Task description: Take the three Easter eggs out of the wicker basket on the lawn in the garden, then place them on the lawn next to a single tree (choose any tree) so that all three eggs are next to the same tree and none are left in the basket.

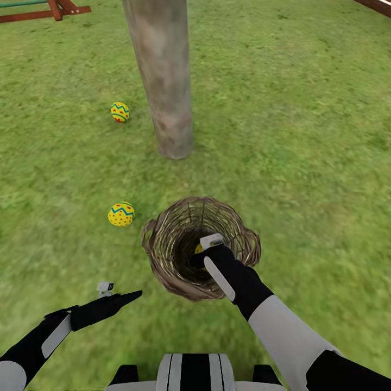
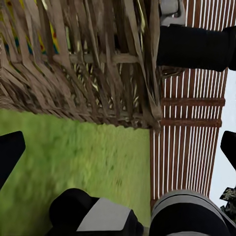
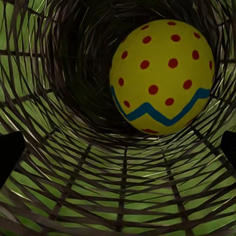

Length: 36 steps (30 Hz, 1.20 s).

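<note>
Right hand (image 1: 202, 245) is being held down inside the wicker basket (image 1: 239, 228), which is standing upright on the lawn (image 1: 304, 136) just in front of the tree (image 1: 165, 81). In the right wrist view one Easter egg (image 3: 162, 76) is being seen on the basket floor, ahead of the fingers and not touching them; the dark fingertips (image 3: 10, 155) are sitting wide apart at the two edges of that picture with nothing between them, so the hand is spread and nothing is being gripped. A yellow sliver of that same egg is also being glimpsed beside the hand from the head camera.

Left hand (image 1: 122, 293) is being held low over the grass, to the left of the basket and apart from it. Its tips are spread in the left wrist view, nothing clamped, with the woven basket wall (image 2: 83, 64) ahead of it.

Count so far: three eggs total. One is being kept in the basket, two are lying out on the grass: the nearer egg (image 1: 121, 214) just left of the basket, and the farther egg (image 1: 120, 112) left of the trunk and near it. One basket, one tree trunk.
</note>
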### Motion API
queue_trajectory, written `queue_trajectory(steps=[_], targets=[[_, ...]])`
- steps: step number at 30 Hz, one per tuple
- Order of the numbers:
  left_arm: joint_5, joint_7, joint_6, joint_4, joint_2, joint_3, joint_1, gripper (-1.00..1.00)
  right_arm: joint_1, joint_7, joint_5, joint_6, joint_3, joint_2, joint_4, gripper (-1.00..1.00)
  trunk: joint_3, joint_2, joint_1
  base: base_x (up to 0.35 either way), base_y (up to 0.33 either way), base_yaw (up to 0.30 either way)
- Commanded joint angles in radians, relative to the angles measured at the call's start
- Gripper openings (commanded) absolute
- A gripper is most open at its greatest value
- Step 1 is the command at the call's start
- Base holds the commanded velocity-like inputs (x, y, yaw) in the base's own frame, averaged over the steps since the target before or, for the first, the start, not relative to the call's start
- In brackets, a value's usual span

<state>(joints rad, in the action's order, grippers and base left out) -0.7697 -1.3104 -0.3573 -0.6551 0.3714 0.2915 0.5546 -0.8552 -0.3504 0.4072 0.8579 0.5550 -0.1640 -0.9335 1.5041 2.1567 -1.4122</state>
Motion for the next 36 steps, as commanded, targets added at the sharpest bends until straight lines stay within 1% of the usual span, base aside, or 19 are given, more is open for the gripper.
queue_trajectory(steps=[1,6,12,15,18,25,30,36], targets=[[-0.010,-0.001,-0.011,0.000,0.001,0.006,0.001,1.00,-0.001,-0.010,0.010,0.002,0.003,0.001,-0.001,1.00,0.002,0.000,0.000,0.000,0.000,0.000],[-0.012,-0.001,-0.012,0.000,0.003,0.005,0.001,1.00,-0.001,-0.008,0.012,0.000,-0.001,0.002,0.000,1.00,0.010,0.000,0.000,0.000,0.000,0.000],[-0.013,-0.003,-0.012,0.000,0.004,0.005,0.001,1.00,-0.001,-0.007,0.012,-0.001,-0.007,0.000,0.006,1.00,0.038,0.042,-0.023,0.000,0.000,0.000],[-0.013,-0.004,-0.012,0.000,0.013,0.005,0.001,1.00,-0.001,-0.007,0.010,-0.003,-0.007,-0.001,0.007,1.00,0.052,0.063,-0.034,0.000,0.000,0.000],[-0.014,-0.004,-0.012,-0.001,0.018,0.006,0.001,1.00,-0.002,-0.006,0.010,-0.005,-0.007,-0.002,0.005,1.00,0.067,0.084,-0.046,0.000,0.000,0.000],[-0.013,-0.004,-0.012,-0.001,0.017,0.006,0.001,1.00,-0.007,-0.006,0.008,-0.052,-0.007,0.000,0.005,1.00,0.091,0.133,-0.073,0.000,0.000,0.000],[-0.013,-0.004,-0.012,-0.001,0.017,0.006,0.001,1.00,-0.017,-0.006,-0.024,-0.053,-0.007,0.000,0.012,1.00,0.107,0.168,-0.092,0.000,0.000,0.000],[-0.013,-0.004,-0.012,-0.001,0.017,0.006,0.001,1.00,-0.019,-0.006,-0.034,-0.054,-0.007,0.000,0.020,1.00,0.126,0.210,-0.115,0.000,0.000,0.000]])
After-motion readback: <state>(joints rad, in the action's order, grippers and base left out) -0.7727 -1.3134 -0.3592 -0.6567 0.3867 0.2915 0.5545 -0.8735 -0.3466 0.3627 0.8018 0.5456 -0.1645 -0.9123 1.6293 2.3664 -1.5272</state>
